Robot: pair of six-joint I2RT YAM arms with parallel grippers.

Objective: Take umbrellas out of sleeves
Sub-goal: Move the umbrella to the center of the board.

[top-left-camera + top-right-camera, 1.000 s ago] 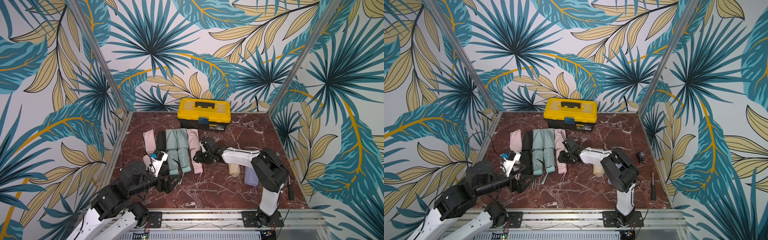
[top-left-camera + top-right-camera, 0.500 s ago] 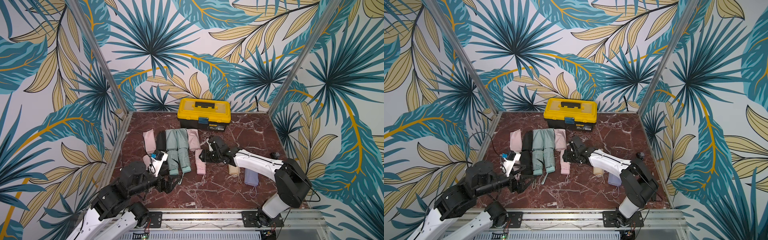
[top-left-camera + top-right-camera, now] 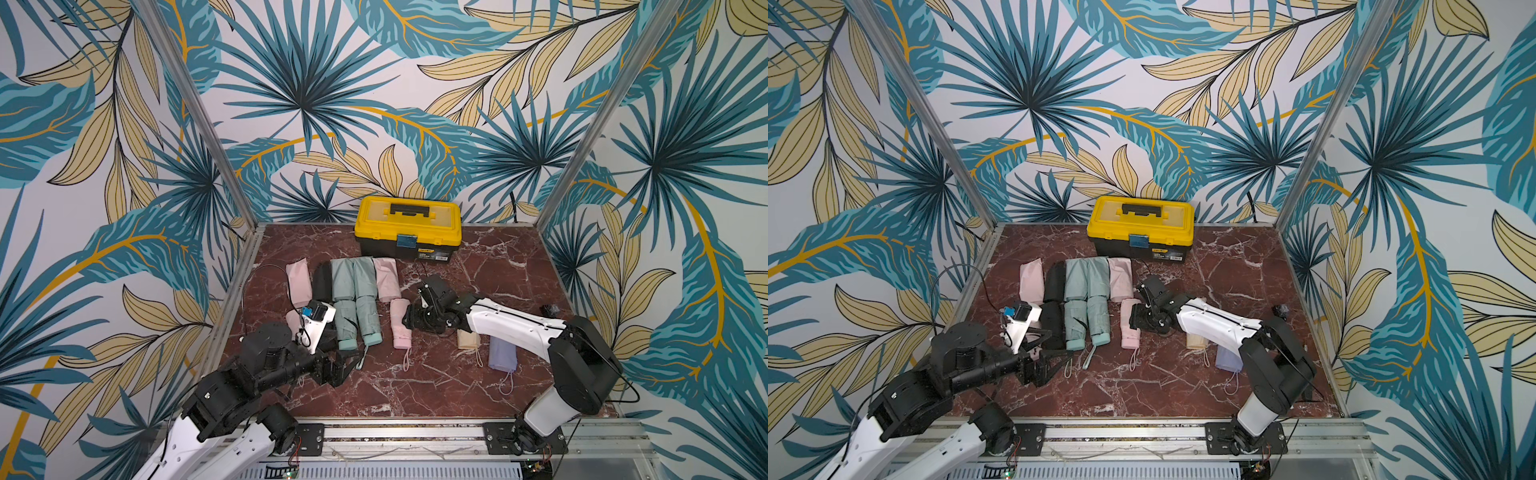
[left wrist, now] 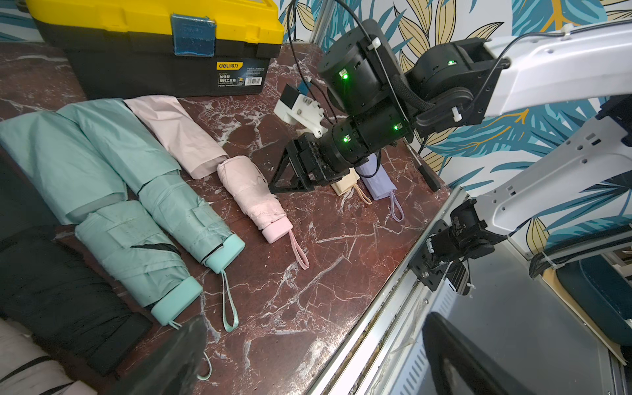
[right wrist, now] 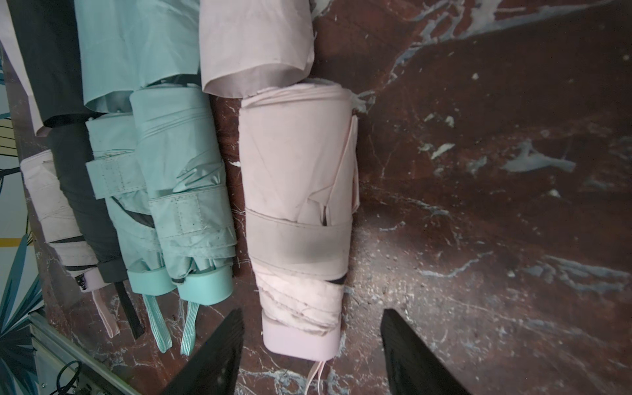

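Count as unsleeved the pink umbrella (image 5: 297, 188) lying between the parted, empty fingers (image 5: 215, 355) of the right claw (image 5: 312, 313), plus the mint pair (image 5: 164, 191), black umbrella (image 5: 85, 191) and second pink umbrella (image 5: 48, 191) alongside; treat beige umbrella (image 3: 468, 338) and lilac umbrella (image 3: 502, 353), to the right of that claw, as apparently sleeved; note left claw (image 4: 316, 318) wide open, empty.

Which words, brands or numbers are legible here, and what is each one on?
"deli 得力": yellow label on the black front of the toolbox, in the left wrist view.
Small print and barcode below that label: too small to read.
Nothing else bears readable text.
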